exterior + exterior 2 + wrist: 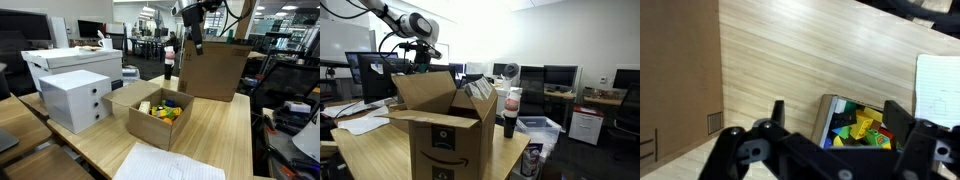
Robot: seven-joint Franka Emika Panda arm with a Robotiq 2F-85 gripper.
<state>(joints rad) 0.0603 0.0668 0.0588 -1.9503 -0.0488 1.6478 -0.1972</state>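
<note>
A small open cardboard box stands in the middle of the wooden table and holds several coloured toy blocks. My gripper hangs high above the table, behind that box and in front of a large brown carton. Its jaws are open and hold nothing. In the wrist view the two dark fingers frame the blocks far below, with the gripper spread wide. In an exterior view the arm reaches over the big carton, which partly hides the gripper.
A white drawer unit and a white lidded box stand beside the small box. A stack of cups stands near the large carton. White paper lies at the table's front. Desks, monitors and chairs surround the table.
</note>
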